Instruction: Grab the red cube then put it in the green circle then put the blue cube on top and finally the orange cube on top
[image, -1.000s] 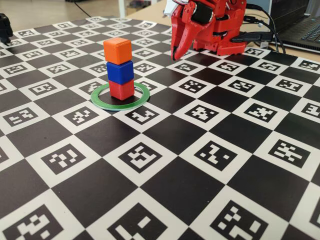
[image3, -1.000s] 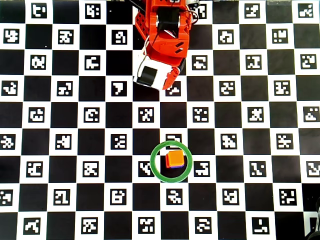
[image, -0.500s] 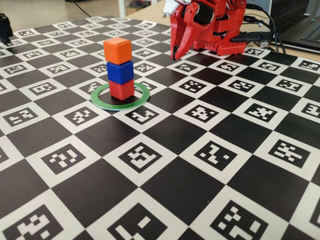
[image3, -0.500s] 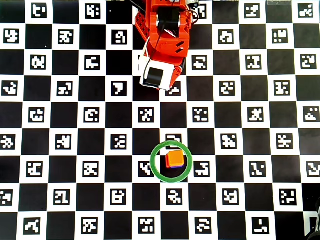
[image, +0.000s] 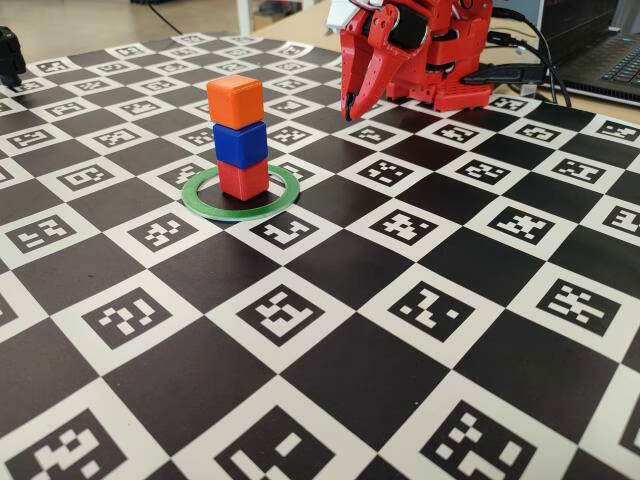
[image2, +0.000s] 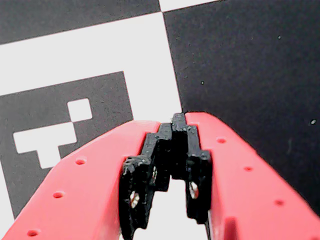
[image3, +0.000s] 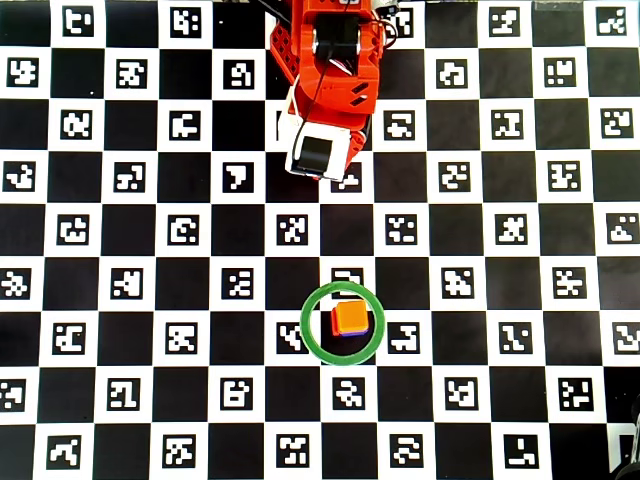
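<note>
We see the orange cube (image: 236, 101) on the blue cube (image: 240, 144) on the red cube (image: 243, 179), inside the green circle (image: 206, 213). The jaws are closed, empty, well apart near the base. We judge the cubes light, rigid and smooth; grip opposite flat faces.

Three cubes are counted — one orange cube (image: 236, 101), one blue cube (image: 240, 144), one red cube (image: 243, 179) — and one green circle (image: 205, 208); one gripper (image: 349, 110) is seen.
</note>
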